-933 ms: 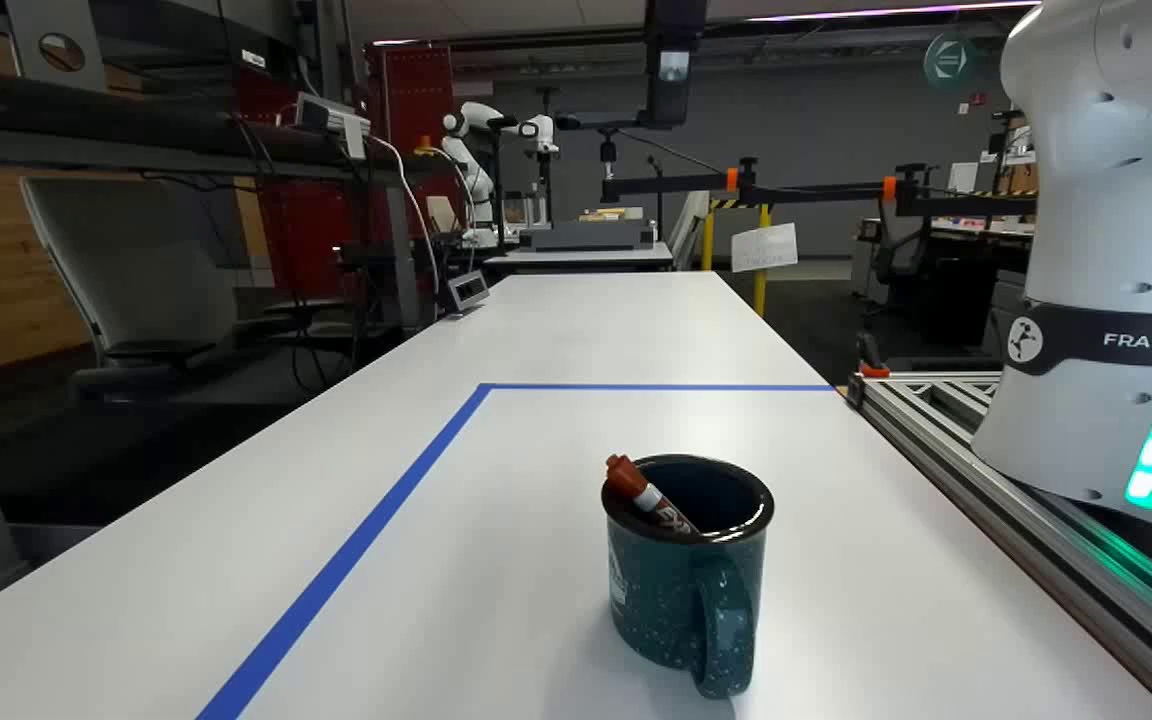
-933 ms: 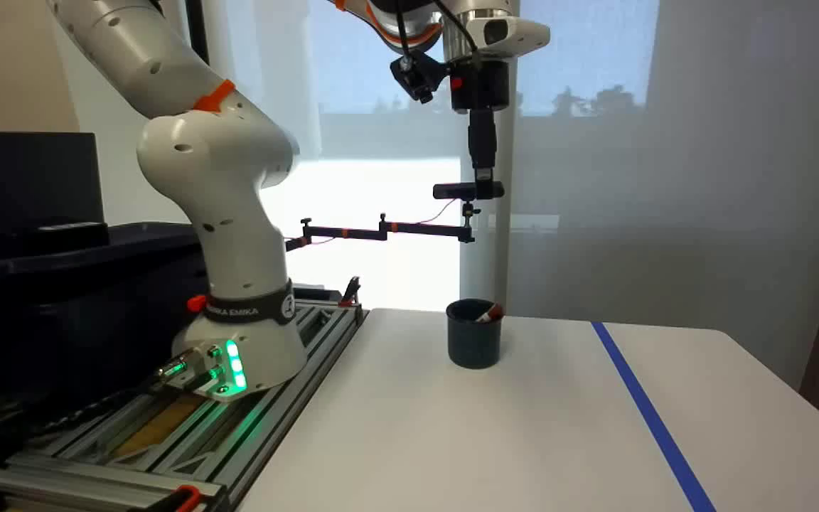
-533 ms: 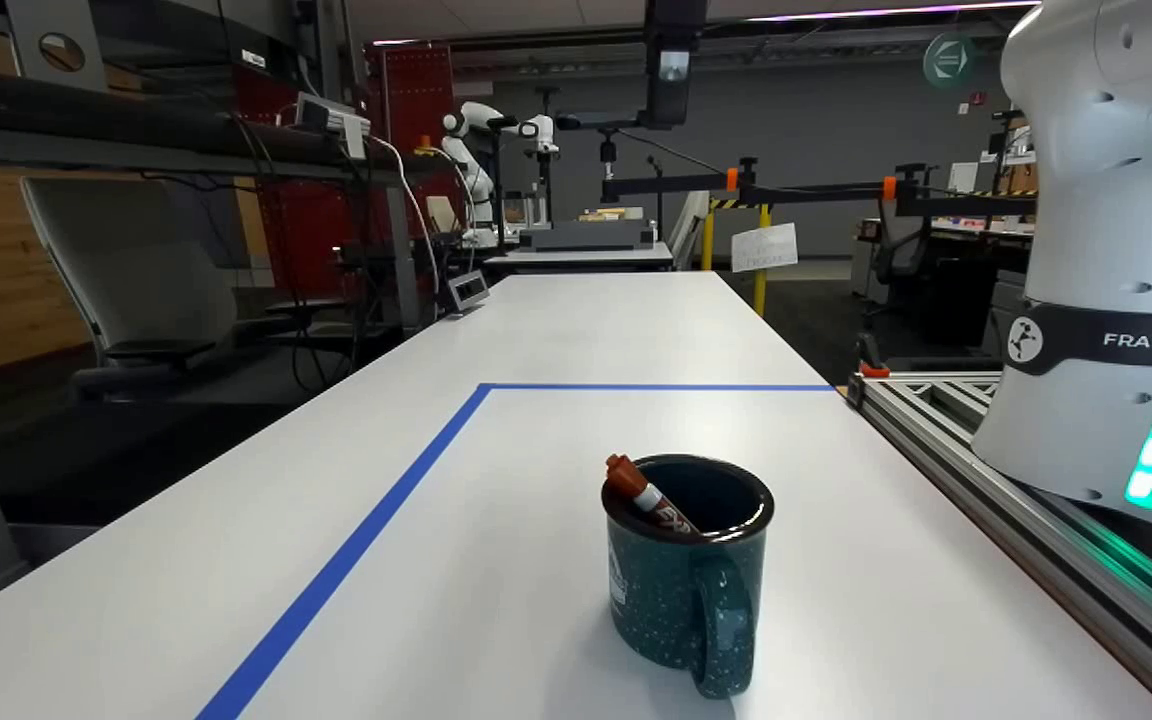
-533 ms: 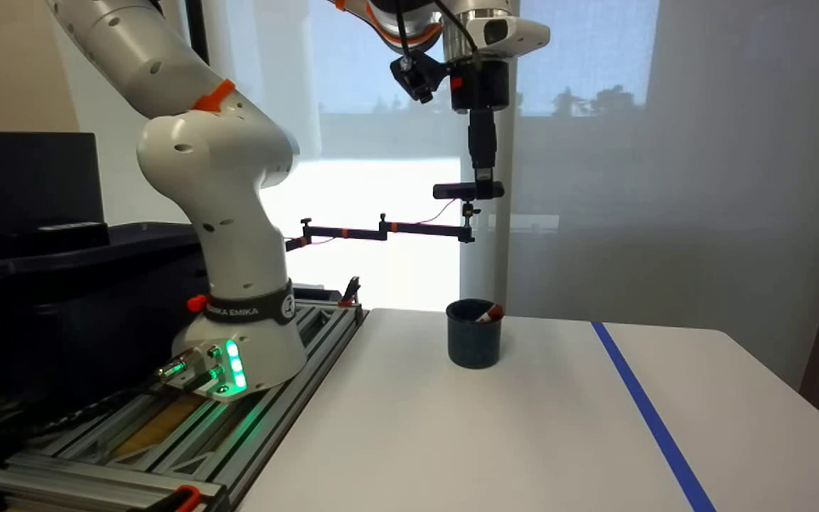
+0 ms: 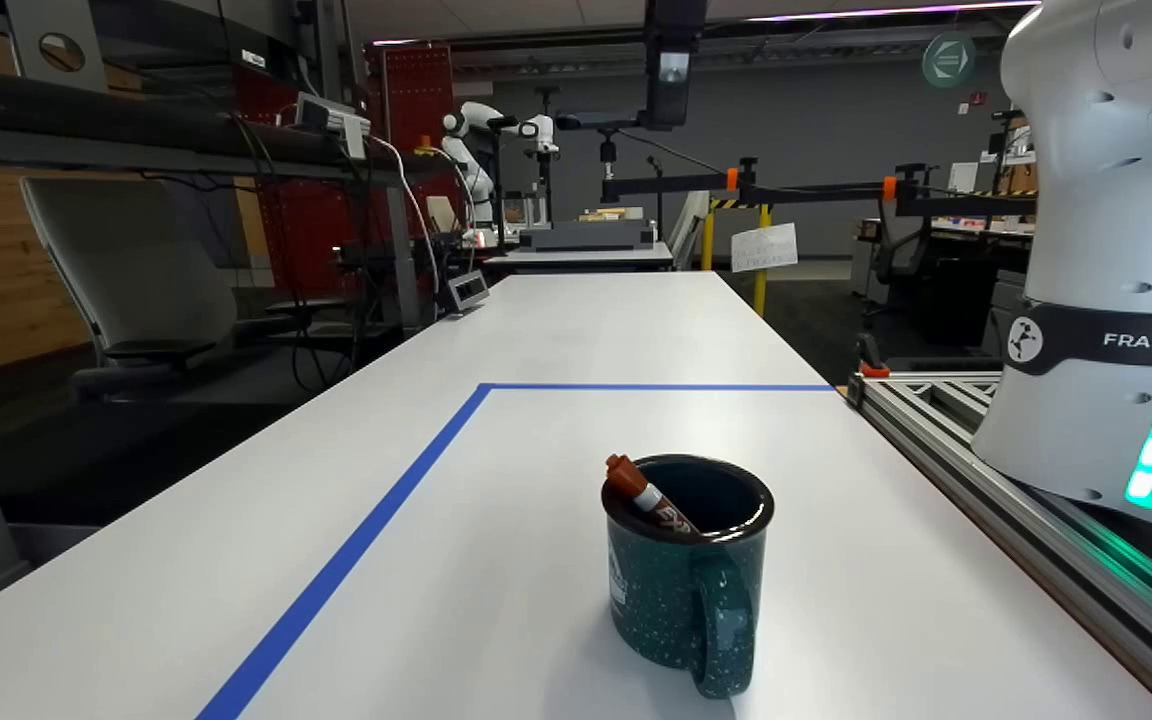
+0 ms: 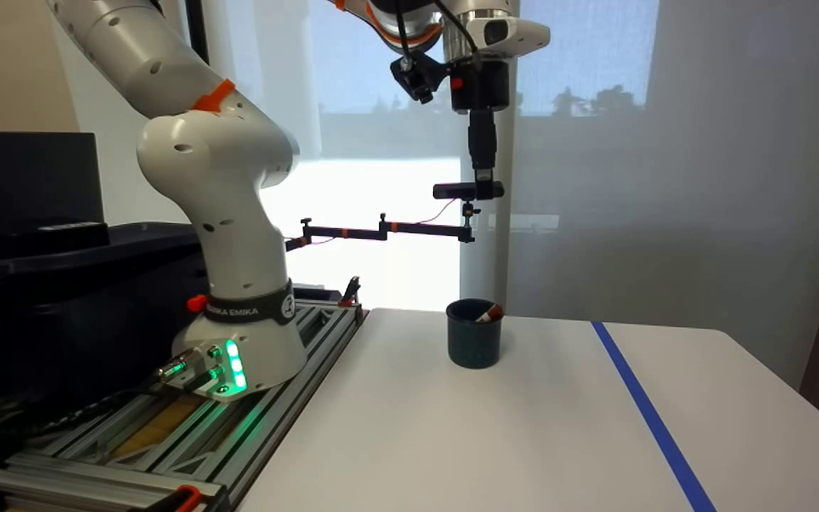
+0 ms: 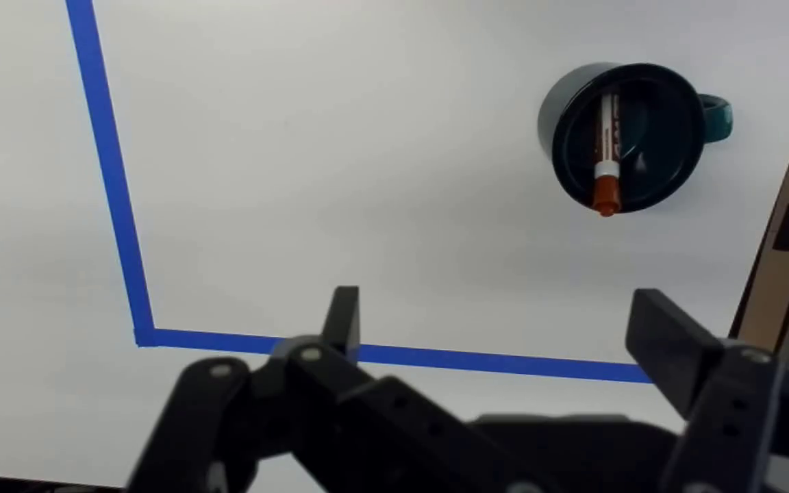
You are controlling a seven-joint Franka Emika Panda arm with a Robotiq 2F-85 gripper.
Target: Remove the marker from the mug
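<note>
The dark teal mug (image 5: 661,600) stands upright on the white table; it also shows in an exterior view (image 6: 473,347) and at the upper right of the wrist view (image 7: 668,130). The red-orange marker (image 5: 642,490) leans inside it, its cap end on the rim and poking slightly past it. The marker also shows in an exterior view (image 6: 491,313) and in the wrist view (image 7: 606,157). Its lower end is inside the mug. My gripper (image 7: 494,318) is wide open and empty, pointing down. In an exterior view the gripper (image 6: 484,188) hangs well above the table and mug.
Blue tape (image 7: 117,185) marks a corner on the white table (image 5: 536,560). The table edge lies near the mug's handle side, and the robot's metal rail (image 5: 936,450) lies along another side of the table. A black camera arm (image 6: 424,229) stands behind the table.
</note>
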